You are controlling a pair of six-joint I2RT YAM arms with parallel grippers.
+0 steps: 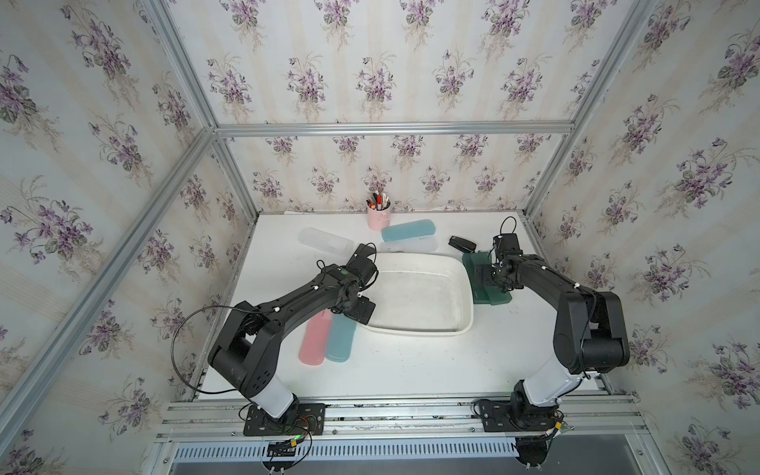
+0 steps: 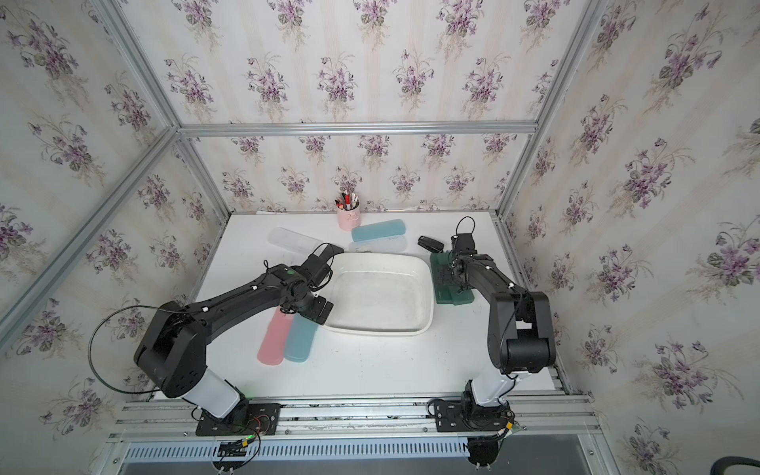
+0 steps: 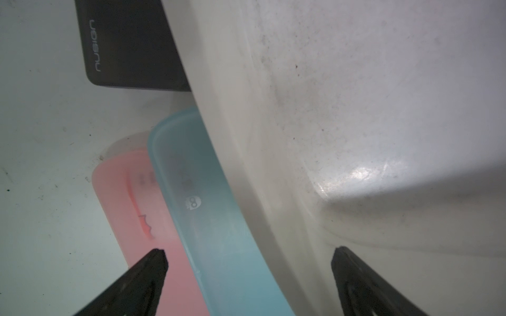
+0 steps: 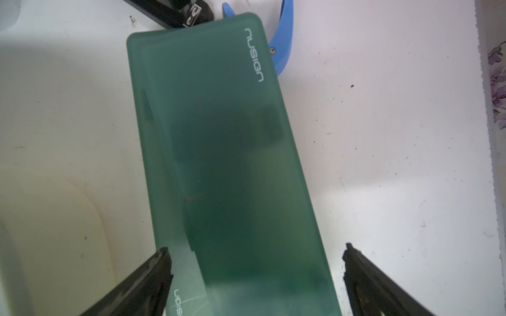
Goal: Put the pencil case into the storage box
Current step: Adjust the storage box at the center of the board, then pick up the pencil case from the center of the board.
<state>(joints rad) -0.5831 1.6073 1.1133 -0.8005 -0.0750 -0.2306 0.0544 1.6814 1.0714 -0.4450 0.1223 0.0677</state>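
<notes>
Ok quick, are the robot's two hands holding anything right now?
Left gripper: open, holding nothing, above the blue pencil case.
Right gripper: open, holding nothing, above the green pencil case.

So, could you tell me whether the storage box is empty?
Empty: in both top views the storage box shows only its bare white floor, nothing inside.

Green pencil case is matt plastic, the storage box perhaps glossy.
</notes>
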